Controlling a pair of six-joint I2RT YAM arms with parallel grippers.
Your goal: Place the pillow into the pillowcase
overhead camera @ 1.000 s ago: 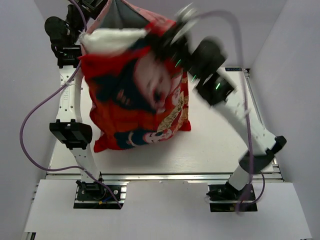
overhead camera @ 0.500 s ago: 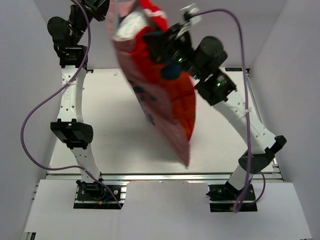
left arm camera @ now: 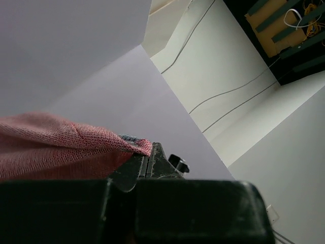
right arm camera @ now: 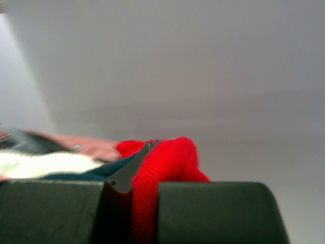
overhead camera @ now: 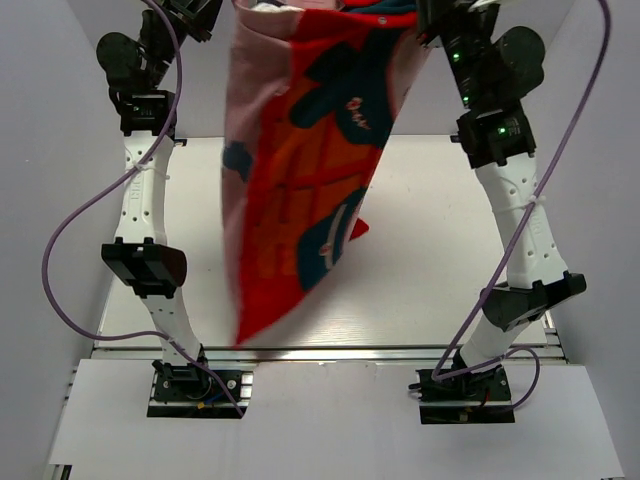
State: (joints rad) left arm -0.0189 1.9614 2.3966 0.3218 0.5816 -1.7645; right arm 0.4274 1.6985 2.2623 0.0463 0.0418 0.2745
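Observation:
The red pillowcase (overhead camera: pixel 310 170) with dark blue and orange patches hangs high above the table, stretched between both grippers at the top of the top view. My left gripper (left arm camera: pixel 143 161) is shut on its pinkish edge (left arm camera: pixel 61 147). My right gripper (right arm camera: pixel 144 170) is shut on a fold of red fabric (right arm camera: pixel 167 162). A bit of the white pillow (right arm camera: pixel 45 165) shows at the left of the right wrist view, inside the case; a small white bit also shows at the case's top opening (overhead camera: pixel 268 8). In the top view both grippers sit at the frame's top edge, mostly hidden.
The white table (overhead camera: pixel 430 260) lies below the hanging case. Grey enclosure walls (overhead camera: pixel 40 150) stand close on both sides. Purple cables (overhead camera: pixel 70 230) loop beside each arm. The arm bases sit at the near edge (overhead camera: pixel 190 380).
My right arm has swung up and to the right, spreading the pillowcase's top wide. The case has turned and now hangs lower at the left, with the pillow sunk inside it.

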